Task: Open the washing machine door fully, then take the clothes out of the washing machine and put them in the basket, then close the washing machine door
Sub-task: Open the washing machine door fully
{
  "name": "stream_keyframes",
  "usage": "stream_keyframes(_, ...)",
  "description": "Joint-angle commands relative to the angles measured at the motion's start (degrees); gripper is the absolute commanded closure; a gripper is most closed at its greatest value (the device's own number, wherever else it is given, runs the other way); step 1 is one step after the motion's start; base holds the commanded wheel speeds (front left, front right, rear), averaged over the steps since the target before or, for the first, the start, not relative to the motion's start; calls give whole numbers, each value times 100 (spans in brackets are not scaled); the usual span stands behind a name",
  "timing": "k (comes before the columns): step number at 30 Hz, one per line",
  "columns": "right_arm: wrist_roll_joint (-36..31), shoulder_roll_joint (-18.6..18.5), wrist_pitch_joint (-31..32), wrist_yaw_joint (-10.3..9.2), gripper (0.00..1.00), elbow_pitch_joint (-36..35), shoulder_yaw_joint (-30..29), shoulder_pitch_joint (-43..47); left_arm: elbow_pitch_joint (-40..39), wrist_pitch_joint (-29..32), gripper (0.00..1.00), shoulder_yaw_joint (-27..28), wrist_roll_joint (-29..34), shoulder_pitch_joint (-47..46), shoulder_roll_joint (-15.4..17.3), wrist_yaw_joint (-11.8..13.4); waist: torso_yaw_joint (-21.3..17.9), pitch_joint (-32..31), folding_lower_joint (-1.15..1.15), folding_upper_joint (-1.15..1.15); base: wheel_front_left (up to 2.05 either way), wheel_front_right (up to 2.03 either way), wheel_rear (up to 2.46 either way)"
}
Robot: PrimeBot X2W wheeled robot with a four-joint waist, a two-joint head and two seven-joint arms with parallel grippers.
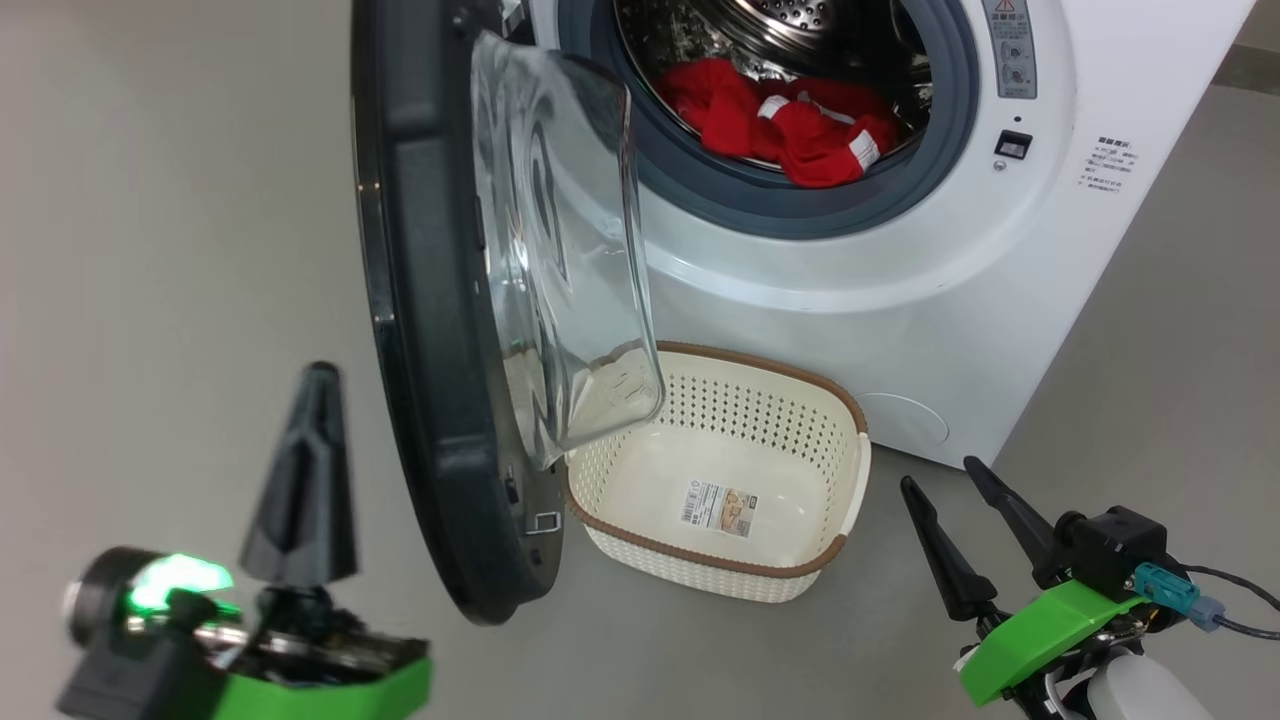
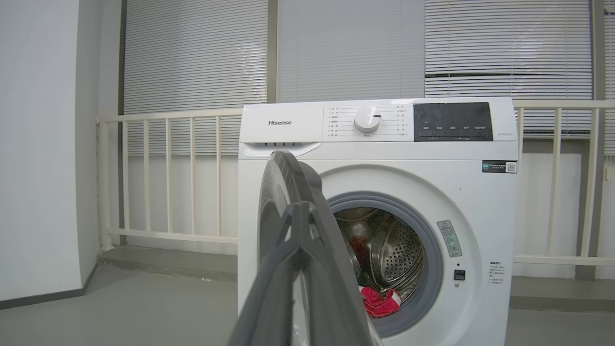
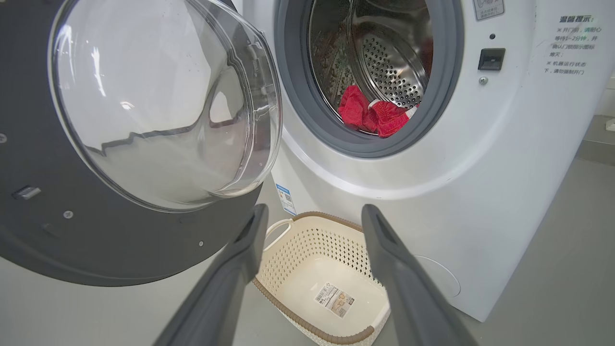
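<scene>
Clothes, bright red, lie in the drum of the washing machine, whose door hangs open just beside the basket on the floor. Left hand has its fingers pressed together on nothing, near the door's rim. The right hand is spread apart near the basket.

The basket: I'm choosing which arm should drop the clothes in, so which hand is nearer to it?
Right. The right hand sits open just right of the basket. The left hand is shut, off to the basket's left beyond the open washing machine door.
</scene>
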Motion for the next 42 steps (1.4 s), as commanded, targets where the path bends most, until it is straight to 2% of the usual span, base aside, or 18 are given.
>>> stream_keyframes(1, -75, -29, -69, 9, 0, -166, 84, 43, -273, -28, 100, 12, 24, -107, 83, 23, -11, 13, 0, 0, 0, 0, 0)
stream_keyframes(7, -107, -55, -69, 9, 0, -210, 72, 11, -364, -28, 100, -884, 31, 88, 83, -76, -18, 68, 0, 0, 0, 0, 0)
stream_keyframes(11, -132, -59, -69, 9, 0, -213, 52, 2, 46, -28, 100, -1396, -93, 176, 83, -132, -17, 80, 0, 0, 0, 0, 0)
stream_keyframes(15, -175, -45, -69, 9, 0, -244, 29, -16, 630, -28, 100, -1655, -289, 197, 83, -155, -30, 79, 0, 0, 0, 0, 0)
stream_keyframes(27, -241, -25, -69, 9, 0, -310, -21, -65, 1843, -28, 100, -1425, -639, -64, 83, -89, -43, 135, 0, 0, 0, 0, 0)
stream_keyframes(42, -280, -34, -69, 9, 0, -416, -4, -55, 2412, -28, 100, -931, -718, -207, 83, -68, -65, 127, 0, 0, 0, 0, 0)
